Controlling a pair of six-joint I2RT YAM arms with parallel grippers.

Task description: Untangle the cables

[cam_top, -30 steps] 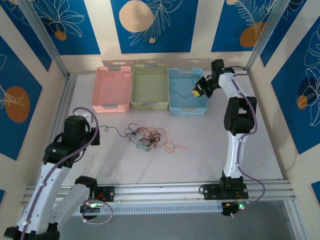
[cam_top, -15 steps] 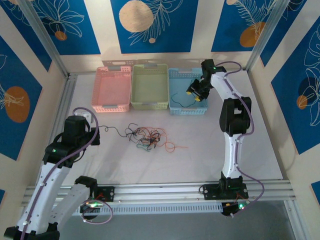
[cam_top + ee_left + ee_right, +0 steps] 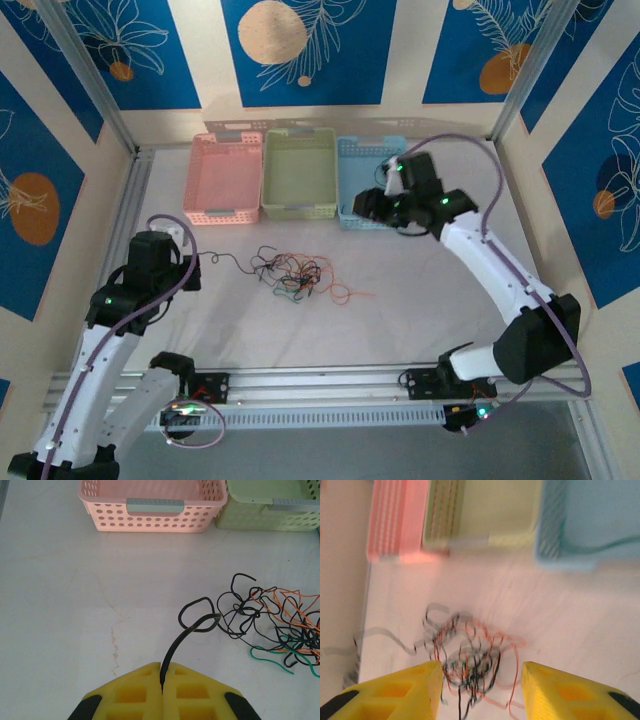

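R wrist view blurred; right gripper [image 3: 481,680] agape, empty. Left gripper [image 3: 162,677] pinches black cable [image 3: 176,642]. Tangle [image 3: 295,275] on white table [image 3: 420,315], blue-panel walls [image 3: 300,50].

Your right gripper [image 3: 481,674] hangs with its yellow fingers [image 3: 395,690] spread apart; beyond them the cables [image 3: 470,652] lie in a black and orange tangle on the pale table [image 3: 580,615]; farther off sit the pink basket [image 3: 395,520], green basket [image 3: 485,510] and blue basket [image 3: 555,525] side by side; a dark strand [image 3: 607,545] lies in the blue one; everything's blurred.
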